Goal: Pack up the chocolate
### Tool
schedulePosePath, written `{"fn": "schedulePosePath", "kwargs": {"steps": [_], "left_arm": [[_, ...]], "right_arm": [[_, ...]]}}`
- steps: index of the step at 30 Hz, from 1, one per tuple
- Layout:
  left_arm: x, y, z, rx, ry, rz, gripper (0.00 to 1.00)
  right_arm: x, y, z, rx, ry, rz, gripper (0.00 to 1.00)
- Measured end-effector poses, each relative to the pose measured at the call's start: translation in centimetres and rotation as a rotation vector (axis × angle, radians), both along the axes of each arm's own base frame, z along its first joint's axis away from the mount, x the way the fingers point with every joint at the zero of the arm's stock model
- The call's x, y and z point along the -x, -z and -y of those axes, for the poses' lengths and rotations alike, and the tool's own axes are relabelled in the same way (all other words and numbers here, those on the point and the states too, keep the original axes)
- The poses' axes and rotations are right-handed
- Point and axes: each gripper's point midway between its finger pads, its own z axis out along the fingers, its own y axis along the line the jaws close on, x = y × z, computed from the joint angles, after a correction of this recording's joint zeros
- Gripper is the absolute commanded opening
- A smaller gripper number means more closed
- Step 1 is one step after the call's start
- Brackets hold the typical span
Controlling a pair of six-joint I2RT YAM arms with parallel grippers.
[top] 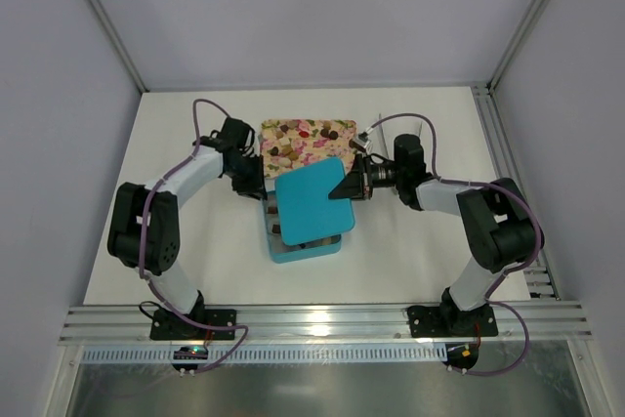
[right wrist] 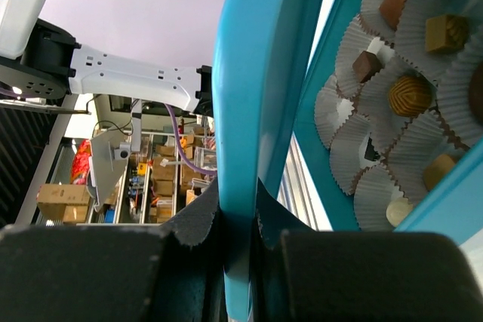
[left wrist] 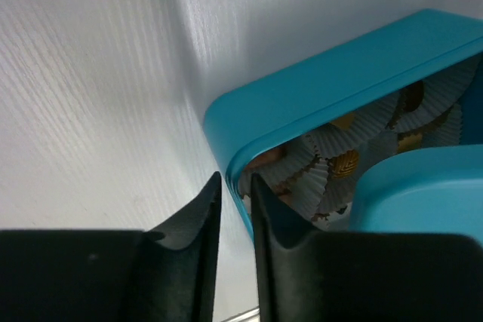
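Top view. White table (top: 195,241), plain grey walls (top: 293,7) on three sides, metal frame posts (top: 103,21) in the far corners, a metal rail (top: 322,324) along the near edge. A flowered tray (top: 293,144) lay at mid-table, far side, with loose chocolates (top: 322,130) scattered on it. They were too small here to tell which way any pointed. Nearer, a teal box (top: 303,249) sat largely covered by a teal lid (top: 311,204), skewed against the box outline. The right claw (top: 344,186) was at the lid's right corner and the left claw (top: 256,187) at the box's far-left corner.

Left wrist view. The left claw (left wrist: 234,179) was pressed nearly together, only a sliver between its tips, pinching nothing. It sat just beside the rounded corner of the box (left wrist: 317,96). I could not tell whether they touched. Inside were white paper cups (left wrist: 302,171) with chocolates (left wrist: 346,164) in them.

Right wrist view. The right claw (right wrist: 240,209) pinched the lid (right wrist: 264,73) by its edge. The box (right wrist: 317,148) was open to view beside it. Chocolates (right wrist: 411,96) sat one to a paper cup (right wrist: 355,164), as squarish blocks and a ribbed round one. None showed a clear long axis. The left arm (right wrist: 128,77) and stocked shelves (right wrist: 151,179) were beyond.
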Motion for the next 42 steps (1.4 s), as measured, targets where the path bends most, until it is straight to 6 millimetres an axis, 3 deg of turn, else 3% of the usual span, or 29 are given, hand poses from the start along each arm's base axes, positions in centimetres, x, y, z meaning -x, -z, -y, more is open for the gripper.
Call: {"fn": "schedulePosePath", "kwargs": {"steps": [12,18,23,32,42], "left_arm": [[-0.9,-1.6,0.2,0.011,-0.037,0.035,0.58],[-1.8,-4.0,-0.8,0.011,-0.120,0.093,0.69],[-2.9,-6.4,-2.3,0.025,-0.213,0.150,0.75],[-2.6,-9.1,-3.5,0.072,-0.316,0.200,0.82],[0.5,-6.9,-1.6,0.207,-0.317,0.097,0.83]], "right_arm": [[0.4,0.1,-0.6,0.002,-0.009,0.004,0.04],[0.6,-0.2,-1.1,-0.006,-0.018,0.010,0.04],[1.0,-0.6,-1.6,-0.023,-0.031,0.017,0.04],[1.8,0.2,-3.1,-0.027,-0.066,-0.017,0.04],[1.9,1.4,-4.2,-0.038,-0.081,-0.074,0.04]]}}
